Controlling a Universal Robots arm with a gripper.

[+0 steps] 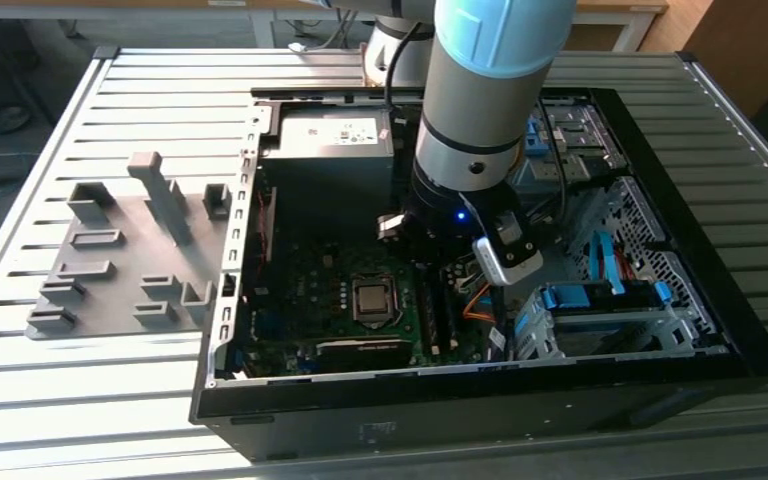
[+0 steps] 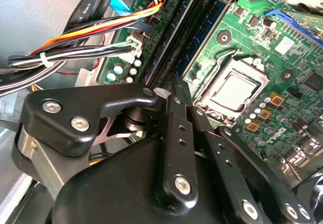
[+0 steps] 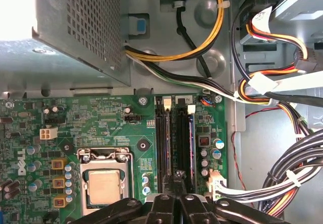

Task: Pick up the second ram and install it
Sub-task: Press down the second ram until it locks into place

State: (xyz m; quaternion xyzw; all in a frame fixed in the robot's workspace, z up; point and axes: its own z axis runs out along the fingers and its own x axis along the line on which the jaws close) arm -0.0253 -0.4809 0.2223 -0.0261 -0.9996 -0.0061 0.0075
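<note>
Inside open case [image 1: 704, 340], gripper [image 3: 174, 196] over second ram [image 3: 177, 143] slots.

End effector [image 2: 174, 90] sits low over the mobo [image 2: 282, 67], fingertips together at the RAM slots [image 2: 176, 32], just beside CPU socket [image 2: 234, 90]; cable bundle [image 2: 86, 47] on slots' other side.

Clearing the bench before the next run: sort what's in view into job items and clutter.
Job in hand:
- gripper, low over the memory slots
- second ram, apparently standing in those slots beside the CPU socket

Lying about:
- grey fixture on the table outside the case
- blue drive-bay clips
- cable bundles
- power supply
</note>
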